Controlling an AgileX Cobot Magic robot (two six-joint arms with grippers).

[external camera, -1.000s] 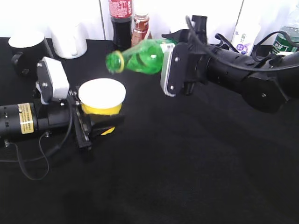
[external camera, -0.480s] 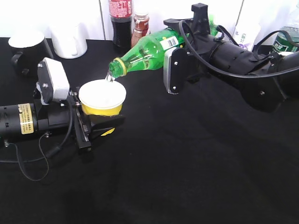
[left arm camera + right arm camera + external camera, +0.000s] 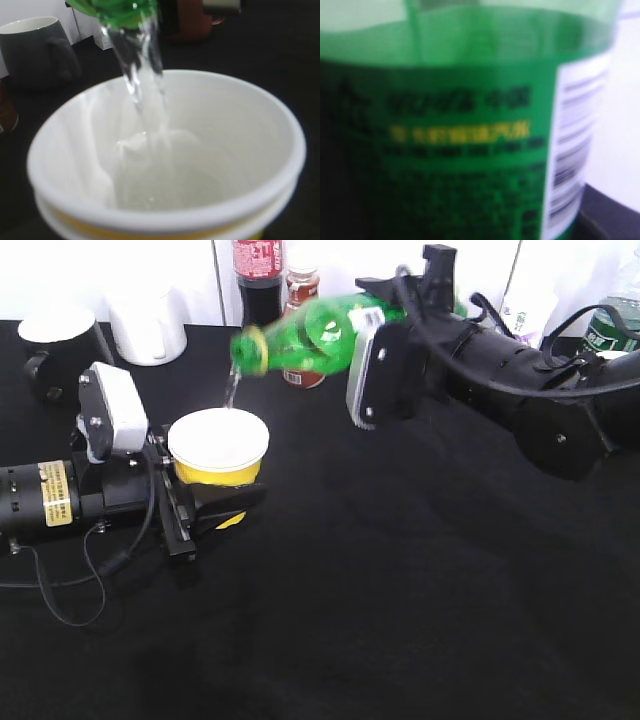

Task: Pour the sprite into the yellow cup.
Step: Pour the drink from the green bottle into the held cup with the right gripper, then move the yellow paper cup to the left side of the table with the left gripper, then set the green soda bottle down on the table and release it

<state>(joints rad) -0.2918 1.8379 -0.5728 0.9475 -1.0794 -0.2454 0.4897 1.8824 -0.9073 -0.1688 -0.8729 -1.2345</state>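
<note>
Exterior view: right tool [image 3: 352,325] clamps tipped sprite [image 3: 305,337], stream entering yellow cup [image 3: 219,448] pinched by left tool [image 3: 215,502].

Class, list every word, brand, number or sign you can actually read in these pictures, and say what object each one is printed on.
None can be read with certainty.
Sprite bottle: yellow and dark print plus a barcode, too blurred.
Cola bottle: white script on a red label, too small.
Left arm sticker: yellow, print too small.
Brown bottle: label too small.
White carton and far-right bottle: print too small.
</note>
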